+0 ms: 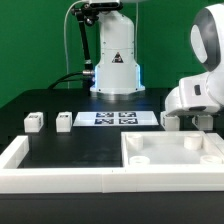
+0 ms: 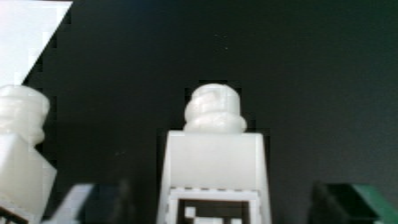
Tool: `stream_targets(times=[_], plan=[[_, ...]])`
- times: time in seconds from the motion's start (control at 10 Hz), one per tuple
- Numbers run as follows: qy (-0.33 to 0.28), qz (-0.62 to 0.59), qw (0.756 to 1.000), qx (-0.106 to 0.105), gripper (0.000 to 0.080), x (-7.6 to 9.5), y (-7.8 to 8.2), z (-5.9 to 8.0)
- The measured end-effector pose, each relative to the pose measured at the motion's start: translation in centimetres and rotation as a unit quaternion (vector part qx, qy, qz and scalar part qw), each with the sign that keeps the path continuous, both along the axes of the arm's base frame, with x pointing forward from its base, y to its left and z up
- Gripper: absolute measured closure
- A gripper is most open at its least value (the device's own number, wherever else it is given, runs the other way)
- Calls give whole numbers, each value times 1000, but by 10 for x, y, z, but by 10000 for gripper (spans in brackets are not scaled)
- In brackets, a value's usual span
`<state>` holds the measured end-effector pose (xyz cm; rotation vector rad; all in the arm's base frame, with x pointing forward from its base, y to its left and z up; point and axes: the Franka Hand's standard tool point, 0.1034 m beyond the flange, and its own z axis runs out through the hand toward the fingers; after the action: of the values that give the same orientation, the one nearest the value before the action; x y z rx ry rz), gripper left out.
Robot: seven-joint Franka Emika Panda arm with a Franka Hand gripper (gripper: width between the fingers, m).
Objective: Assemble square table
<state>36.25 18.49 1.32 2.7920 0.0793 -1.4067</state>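
Jaws of our tool (image 2: 217,203) stand spread either side of a leg (image 2: 214,140) lying flat, gaps on both flanks: nothing pinched yet. We straddle it, we judge, to grip it squarely. Just beside lies a second leg (image 2: 16,125); the square slab (image 1: 170,150) lies near the tool on the surface (image 1: 60,95), two more legs (image 1: 35,122) (image 1: 65,121) well apart.

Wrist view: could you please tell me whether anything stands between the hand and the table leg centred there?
Nothing visible does. The table leg sits between the hand's fingers, black surface showing on each side; a second leg sits beside it, outside the fingers.
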Motion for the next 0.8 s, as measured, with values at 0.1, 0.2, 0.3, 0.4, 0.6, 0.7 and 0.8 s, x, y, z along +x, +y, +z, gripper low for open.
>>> stream_targets(times=[0.1,0.2,0.3,0.4,0.6,0.7,0.8], plan=[[0,0,1000,0,387,0,0,0],[0,0,1000,0,512,0,0,0],[0,0,1000,0,512,0,0,0],[0,0,1000,0,512,0,0,0],[0,0,1000,0,512,0,0,0],[3,2,1000,4,512,2,-3,3],[5,-1,1000,5,512,9,-9,15]])
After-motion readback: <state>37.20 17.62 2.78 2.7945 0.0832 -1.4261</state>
